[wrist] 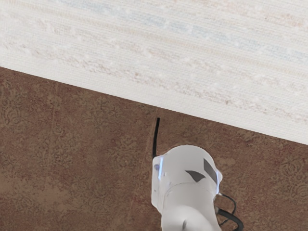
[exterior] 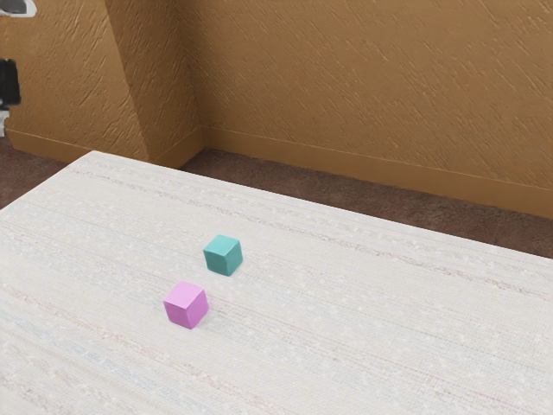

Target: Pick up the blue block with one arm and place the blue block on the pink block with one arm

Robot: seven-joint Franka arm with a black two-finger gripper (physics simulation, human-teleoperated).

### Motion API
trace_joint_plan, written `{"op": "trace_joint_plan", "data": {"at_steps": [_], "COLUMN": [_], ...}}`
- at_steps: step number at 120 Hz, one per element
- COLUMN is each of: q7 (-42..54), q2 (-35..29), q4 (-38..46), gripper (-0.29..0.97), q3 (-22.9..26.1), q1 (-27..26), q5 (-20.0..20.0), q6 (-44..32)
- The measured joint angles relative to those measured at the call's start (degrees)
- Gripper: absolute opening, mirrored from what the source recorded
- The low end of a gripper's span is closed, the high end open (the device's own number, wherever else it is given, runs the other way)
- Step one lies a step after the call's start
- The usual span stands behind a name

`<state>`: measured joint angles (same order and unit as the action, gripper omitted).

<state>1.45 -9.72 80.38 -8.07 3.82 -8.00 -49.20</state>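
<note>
At the exterior view's left edge, a black part of the gripper [exterior: 7,84] is cut off by the frame, with a white piece of the arm [exterior: 15,7] clipped at the top corner above it. So little of the gripper shows that I cannot tell whether it is open or closed. It hangs high and well apart from both blocks.

There is one blue block [exterior: 223,255], more teal than blue, resting flat on the pale table [exterior: 389,328]. There is one pink block [exterior: 186,304], also resting on the table, near the blue block but with a clear gap between them. The pink block sits closer to the camera and slightly toward the exterior view's left of the blue one. Each shows three faces; their other sides are hidden.

The table runs out of frame on three sides. Behind it lie a brown floor [exterior: 363,192] and tan walls [exterior: 363,78].

In the wrist view, the table's edge [wrist: 168,57] crosses above the brown floor [wrist: 72,159]. One white robot base [wrist: 185,192] is cut off at the frame's edge, with a thin black cable [wrist: 155,137] beside it.
</note>
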Motion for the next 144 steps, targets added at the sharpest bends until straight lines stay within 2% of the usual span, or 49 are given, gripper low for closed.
{"op": "trace_joint_plan", "data": {"at_steps": [11,24,32,40,53,73,79,91,110,122,144], "q7": [0.19,-0.45,-1.36,-1.88,-2.23,-1.28,-0.43,1.46,3.86,5.11,10.2], "q2": [4.53,9.53,15.73,24.96,38.03,49.92,50.52,47.57,44.23,42.49,41.41], "q4": [0.95,0.67,1.75,0.63,-7.43,-15.62,-13.07,-2.21,5.02,7.07,8.31], "gripper": [0.67,0.66,0.66,0.66,0.66,0.66,0.66,0.66,0.66,0.66,0.66], "q3": [0.85,0.83,0.9,0.66,0.53,0.65,0.66,0.77,1.14,0.83,1.14], "q1": [-1.29,-6.63,-8.39,-7.08,-5.83,-4.21,-3.28,-2.1,-3.74,-5.19,-5.97], "q5": [-1.02,-1.07,-0.58,1.16,3.09,7.35,9.32,12.89,15.94,16.52,14.23], "q6": [-14.26,-25.64,-32.77,-39.9,-47.83,-55.95,-59.31,-67.21,-75.62,-78.4,-80.65]}}
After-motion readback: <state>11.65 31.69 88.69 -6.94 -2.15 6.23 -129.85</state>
